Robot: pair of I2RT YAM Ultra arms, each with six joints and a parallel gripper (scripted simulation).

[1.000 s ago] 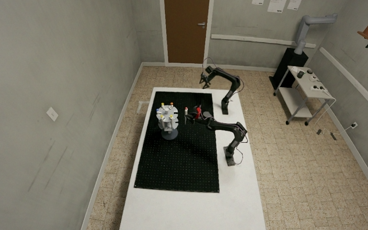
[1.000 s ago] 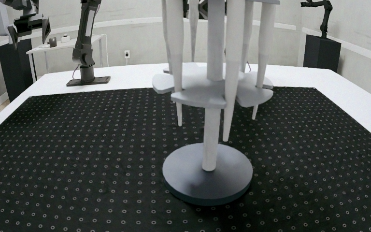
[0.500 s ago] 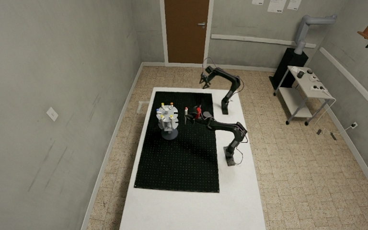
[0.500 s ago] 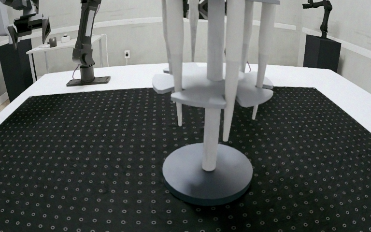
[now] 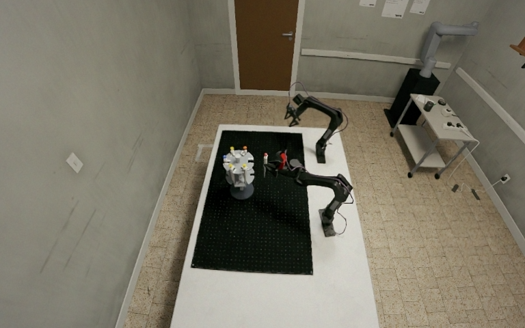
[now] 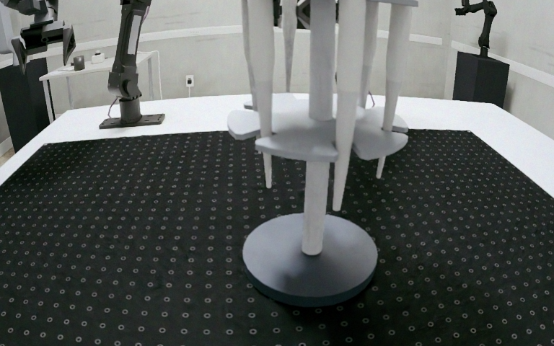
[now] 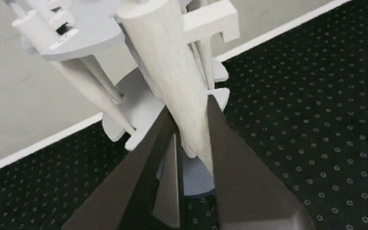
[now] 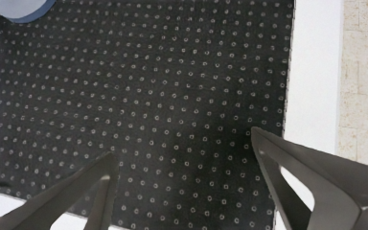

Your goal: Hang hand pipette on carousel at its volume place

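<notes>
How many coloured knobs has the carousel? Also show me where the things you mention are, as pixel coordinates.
5, seen from above: blue knob [image 5: 224,156] at left, yellow knob [image 5: 232,148] and orange knob [image 5: 245,147] at back, another yellow knob [image 5: 231,165] front left, third yellow knob [image 5: 244,165] front right. More may hide.

Black, angular and jointed: my two arms.
On my left arm [image 5: 318,179] I see a red patch [image 5: 283,160]; my right arm [image 5: 329,111] [image 6: 123,83] has a pale panel [image 6: 133,35] and thin purplish cable [image 5: 347,123].
</notes>
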